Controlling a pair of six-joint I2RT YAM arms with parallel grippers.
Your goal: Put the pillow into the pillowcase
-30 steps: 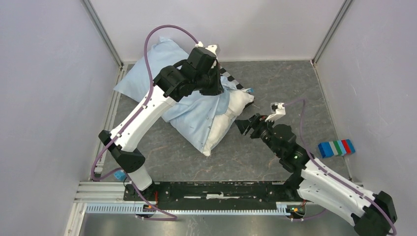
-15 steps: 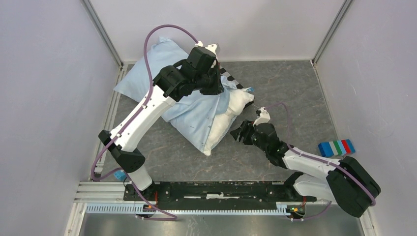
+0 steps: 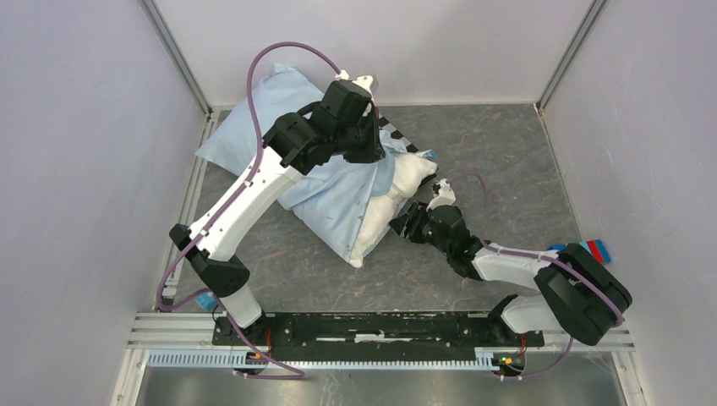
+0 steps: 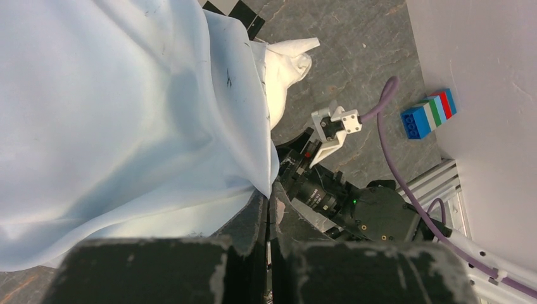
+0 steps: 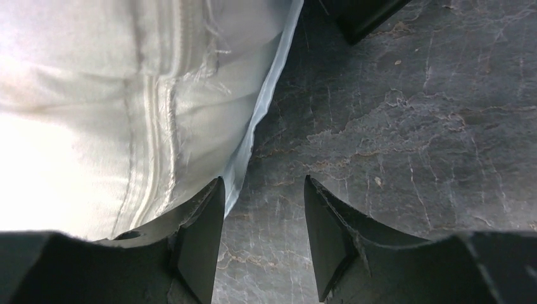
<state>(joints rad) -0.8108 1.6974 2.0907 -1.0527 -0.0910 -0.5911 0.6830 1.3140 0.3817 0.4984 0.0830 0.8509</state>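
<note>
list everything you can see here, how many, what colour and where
pillow: one, cream-white, mid table, partly inside the pillowcase, right end exposed
pillowcase: one, pale blue, around the pillow, reaching the far left corner
checkerboard panel: one, black and white, peeking out at the pillow's far side
block stack: one, blue, white, green and red, by the right wall
table: one, dark grey, marbled
cables: two, purple, one per arm
left gripper: black, shut on the pillowcase edge
right gripper: black, open at the pillow's exposed end
</note>
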